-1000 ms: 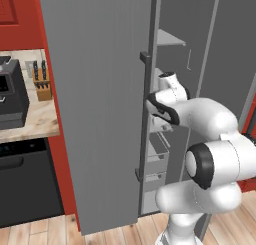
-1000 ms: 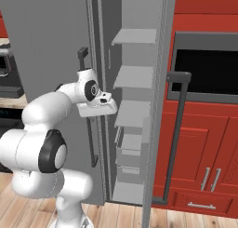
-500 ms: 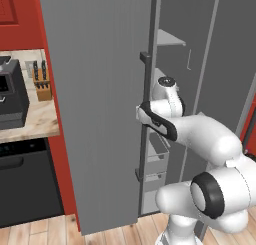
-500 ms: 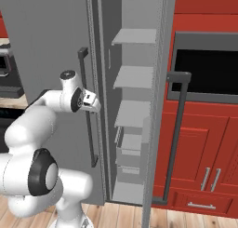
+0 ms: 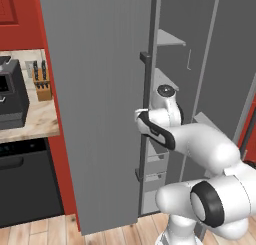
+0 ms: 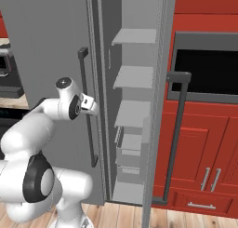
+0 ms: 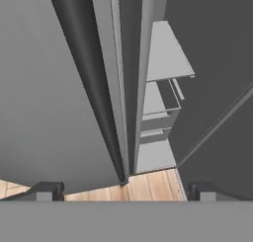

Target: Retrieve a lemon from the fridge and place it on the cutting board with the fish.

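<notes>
Wrist swung left over the last second: it sat in front of the fridge (image 5: 100,89) by the gap's left edge, now it is against the left door's bar handle (image 5: 144,114). Base and doors unchanged.

Gripper (image 7: 123,189): fingers (image 7: 47,190) spread wide, nothing between them. In the hand view the dark handle bar runs down between the two tips and ends just above them, wood floor (image 7: 148,184) beyond. In the right base view the hand (image 6: 88,103) is just beside the same handle (image 6: 86,106); contact can't be told.

Left door's edge stands between the hand and the fridge interior. Only the right door is open, its own long handle (image 6: 176,134) near the red cabinets (image 6: 204,148).

Inside: pale grey shelves (image 6: 132,76) stacked top to bottom, clear bins (image 6: 130,148) lower down. Can't make out a lemon on any shelf or bin from these angles; door edges cover much of the interior.

Further left: wood counter (image 5: 30,119) with a knife block (image 5: 41,81) and a black appliance (image 5: 11,101), black dishwasher front (image 5: 30,184) below. Right: dark built-in oven window (image 6: 207,76).

No readable writing or labels.
</notes>
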Motion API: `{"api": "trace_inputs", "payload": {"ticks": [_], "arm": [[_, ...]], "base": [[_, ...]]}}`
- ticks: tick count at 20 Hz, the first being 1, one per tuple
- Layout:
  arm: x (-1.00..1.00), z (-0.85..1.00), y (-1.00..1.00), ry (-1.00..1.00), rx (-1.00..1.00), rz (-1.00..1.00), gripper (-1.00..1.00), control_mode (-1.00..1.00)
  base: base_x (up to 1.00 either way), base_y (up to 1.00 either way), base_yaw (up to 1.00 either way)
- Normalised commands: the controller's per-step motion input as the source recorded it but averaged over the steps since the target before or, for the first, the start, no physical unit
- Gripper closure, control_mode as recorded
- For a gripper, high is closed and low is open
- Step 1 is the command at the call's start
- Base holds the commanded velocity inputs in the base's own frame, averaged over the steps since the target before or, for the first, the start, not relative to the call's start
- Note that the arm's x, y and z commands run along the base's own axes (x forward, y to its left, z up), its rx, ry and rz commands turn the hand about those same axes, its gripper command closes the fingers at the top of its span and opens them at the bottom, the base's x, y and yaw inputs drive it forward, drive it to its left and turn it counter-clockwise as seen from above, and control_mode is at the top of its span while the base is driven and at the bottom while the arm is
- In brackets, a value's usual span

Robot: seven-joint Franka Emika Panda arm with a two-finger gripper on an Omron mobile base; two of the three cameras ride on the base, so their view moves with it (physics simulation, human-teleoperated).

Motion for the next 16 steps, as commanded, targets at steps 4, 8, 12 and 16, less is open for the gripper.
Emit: {"api": "trace_inputs", "payload": {"ticks": [4, 8, 12, 16], "arm": [[0.06, 0.02, 0.0, -0.01, 0.0, 0.08, -1.0, -1.0], [0.0, 0.16, 0.02, -0.15, 0.0, 0.12, -1.0, -1.0], [0.0, 0.35, 0.09, -0.18, -0.01, 0.12, -1.0, -1.0], [0.01, 0.36, 0.19, -0.03, -0.1, 0.01, -1.0, -1.0]], "base": [[0.0, 0.0, 0.0], [0.0, 0.0, 0.0], [0.0, 0.0, 0.0], [0.0, 0.0, 0.0]]}}
